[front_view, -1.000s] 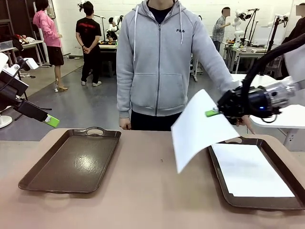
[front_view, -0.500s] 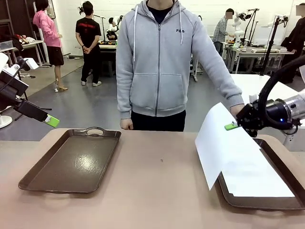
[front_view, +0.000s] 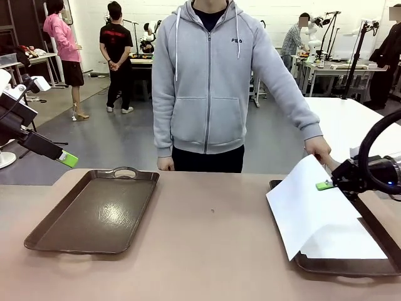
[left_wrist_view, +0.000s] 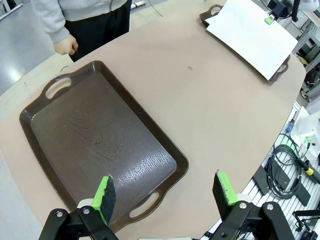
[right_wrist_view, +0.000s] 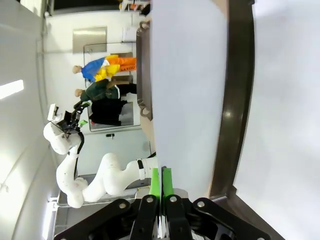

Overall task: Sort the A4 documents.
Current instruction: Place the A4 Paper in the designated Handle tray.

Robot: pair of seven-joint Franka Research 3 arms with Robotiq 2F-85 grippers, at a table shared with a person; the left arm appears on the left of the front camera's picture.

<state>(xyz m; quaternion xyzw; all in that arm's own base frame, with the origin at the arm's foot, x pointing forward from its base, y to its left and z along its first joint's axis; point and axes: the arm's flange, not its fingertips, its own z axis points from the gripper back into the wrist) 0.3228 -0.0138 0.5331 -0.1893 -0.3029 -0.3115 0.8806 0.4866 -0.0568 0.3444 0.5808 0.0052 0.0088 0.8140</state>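
Left claw [left_wrist_view: 165,192] hangs wide over an empty brown tray [front_view: 94,213] on the tan surface [front_view: 207,251]; at right, a plain white A4 sheet [front_view: 307,210], pinched by the right claw [front_view: 326,185], droops over another sheet [front_view: 348,238] in the right tray [front_view: 313,266]; lab beyond
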